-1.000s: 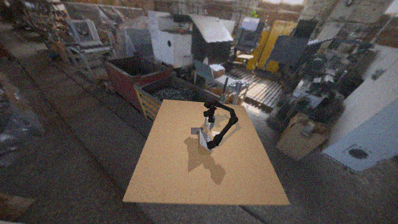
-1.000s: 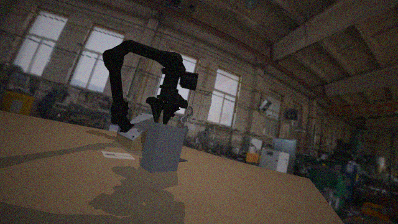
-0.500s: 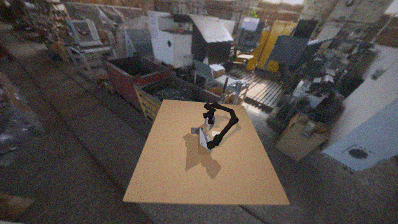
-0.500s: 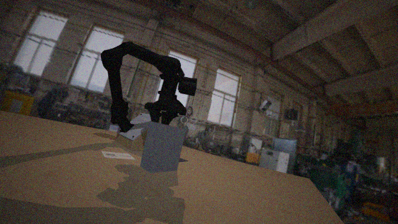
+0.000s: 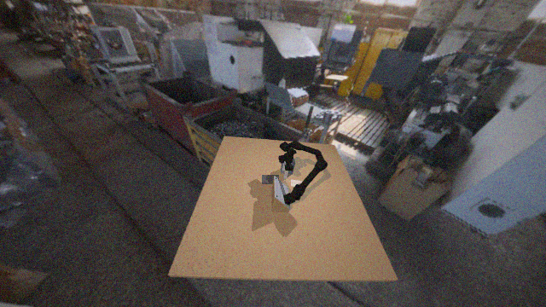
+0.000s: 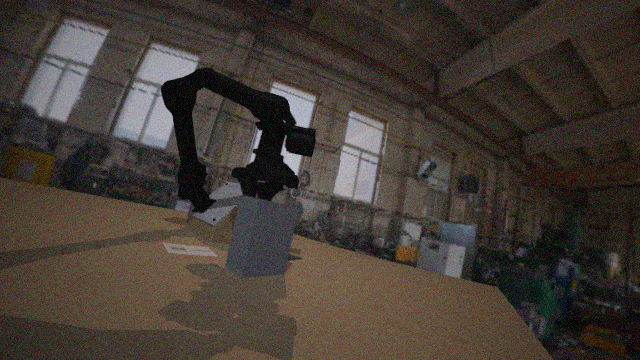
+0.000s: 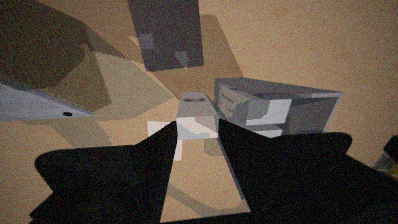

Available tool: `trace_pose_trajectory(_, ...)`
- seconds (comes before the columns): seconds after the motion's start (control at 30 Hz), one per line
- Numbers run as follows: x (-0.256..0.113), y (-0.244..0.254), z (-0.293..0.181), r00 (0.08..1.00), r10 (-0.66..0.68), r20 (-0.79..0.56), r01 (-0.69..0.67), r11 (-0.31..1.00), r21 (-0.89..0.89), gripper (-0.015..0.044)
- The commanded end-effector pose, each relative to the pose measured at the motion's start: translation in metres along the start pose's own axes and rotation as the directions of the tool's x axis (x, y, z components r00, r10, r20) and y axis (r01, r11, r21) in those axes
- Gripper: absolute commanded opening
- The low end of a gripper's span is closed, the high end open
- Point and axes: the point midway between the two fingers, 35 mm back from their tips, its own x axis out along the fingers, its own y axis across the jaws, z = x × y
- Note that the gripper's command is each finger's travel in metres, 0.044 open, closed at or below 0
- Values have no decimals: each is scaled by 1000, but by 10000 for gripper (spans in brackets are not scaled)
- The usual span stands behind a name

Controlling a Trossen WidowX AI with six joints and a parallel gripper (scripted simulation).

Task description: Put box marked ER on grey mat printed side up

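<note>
"One small pale-grey box with a white face (image 7: 197, 127) sits between the tips of the black parallel-jaw gripper (image 5: 287, 170) (image 6: 264, 196) (image 7: 197, 124), just left of the grey open-topped bin (image 6: 262, 240) (image 7: 315, 93) in the wrist view. Is it held?"

"The fingers stand about half open, their tips right at its sides. Whether they grip it or only flank it, I cannot tell."

"And is it ER?"

"I can't read a code: there is a dark mark on its grey face, too blurred to make out. Taking the wrong part is the first risk, if that print was never checked. Two white faces show inside the bin."

"What else could go wrong?"

"The bin stands close beside the right finger. A sideways swing at this height could catch its wall and drag it, or tip the boxes in it. If the hold is light or off-centre, the box could twist or slip on the way up."

"And at the flat dark-grey mat (image 5: 268, 179) (image 7: 172, 37)?"

"That lies beyond the bin and to its left in the wrist view. The box would need turning so its print faces up; turned the wrong way, it would land print-down. Opening too near the mat's edge could leave it overhanging, and a finger brushing it on retreat could shift it."
</note>
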Motion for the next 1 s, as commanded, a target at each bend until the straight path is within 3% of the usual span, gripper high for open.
trace_pose_trajectory(0.0, 0, 0, 0, 1000, 0, 0, 0, 1000, 0, 174)
trace_pose_trajectory(0.97, -12, 4, 11, 1000, 0, -4, 0, 1000, -21, 157)
